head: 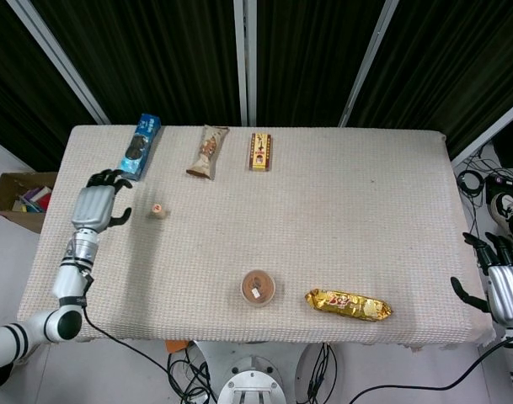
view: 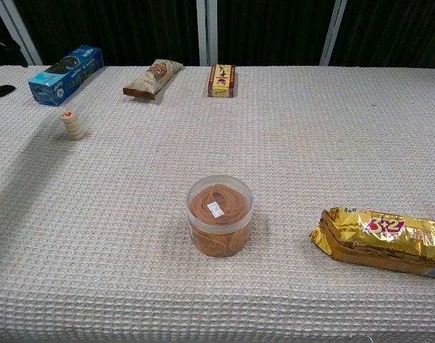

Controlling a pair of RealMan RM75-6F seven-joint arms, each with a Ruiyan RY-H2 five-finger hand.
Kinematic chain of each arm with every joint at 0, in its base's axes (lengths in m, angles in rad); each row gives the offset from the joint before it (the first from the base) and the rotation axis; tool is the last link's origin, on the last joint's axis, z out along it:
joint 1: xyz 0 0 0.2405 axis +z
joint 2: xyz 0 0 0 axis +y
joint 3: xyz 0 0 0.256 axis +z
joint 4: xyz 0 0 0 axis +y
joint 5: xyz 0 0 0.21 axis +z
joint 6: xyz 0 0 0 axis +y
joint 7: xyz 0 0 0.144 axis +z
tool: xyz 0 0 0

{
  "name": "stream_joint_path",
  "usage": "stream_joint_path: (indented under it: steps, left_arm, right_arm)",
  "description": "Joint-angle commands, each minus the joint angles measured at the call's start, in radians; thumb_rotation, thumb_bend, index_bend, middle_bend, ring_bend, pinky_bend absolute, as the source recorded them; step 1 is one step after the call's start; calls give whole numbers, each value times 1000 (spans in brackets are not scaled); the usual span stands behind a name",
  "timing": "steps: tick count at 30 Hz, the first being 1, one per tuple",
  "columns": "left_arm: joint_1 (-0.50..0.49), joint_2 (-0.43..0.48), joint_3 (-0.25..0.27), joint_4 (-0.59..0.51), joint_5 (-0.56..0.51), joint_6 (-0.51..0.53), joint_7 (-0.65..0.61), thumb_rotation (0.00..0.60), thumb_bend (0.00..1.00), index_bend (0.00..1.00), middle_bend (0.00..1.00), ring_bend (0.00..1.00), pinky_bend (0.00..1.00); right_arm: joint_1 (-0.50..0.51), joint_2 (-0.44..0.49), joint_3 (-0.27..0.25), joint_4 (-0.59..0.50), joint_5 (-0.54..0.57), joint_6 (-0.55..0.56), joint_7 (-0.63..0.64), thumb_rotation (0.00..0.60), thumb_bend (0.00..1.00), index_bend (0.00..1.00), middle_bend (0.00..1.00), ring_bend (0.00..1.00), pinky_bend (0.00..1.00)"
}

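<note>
Wooden stack (view: 72,125) stands upright, apart from the empty, spread-fingered left hand (head: 94,204).

Both views are evenly and brightly lit from overhead, while the dark curtains behind are left almost black. Soft shadows are cast on the beige woven tablecloth (head: 340,210), one lying just below the fingers of the left hand (head: 94,206). Glare is seen on the crinkled gold foil snack packet (view: 380,239). Focus is sharp throughout; no motion blur is noticed.
</note>
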State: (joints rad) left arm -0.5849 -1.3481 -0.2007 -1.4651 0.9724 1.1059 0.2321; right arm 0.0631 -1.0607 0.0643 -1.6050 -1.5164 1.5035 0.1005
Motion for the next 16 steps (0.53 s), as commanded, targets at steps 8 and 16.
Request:
stream_joint_path:
  steps: [8, 16]
  left_arm:
    - [348, 209, 173, -190, 289, 415, -128, 600, 123, 274, 126, 78, 115]
    - [482, 209, 246, -230, 388, 538, -144, 600, 131, 273, 130, 78, 115]
  right_arm:
    - [-5, 10, 2, 14, -6, 11, 33, 600, 185, 149, 241, 63, 133]
    - [6, -5, -4, 6, -36, 7, 4, 600, 222, 149, 241, 64, 132]
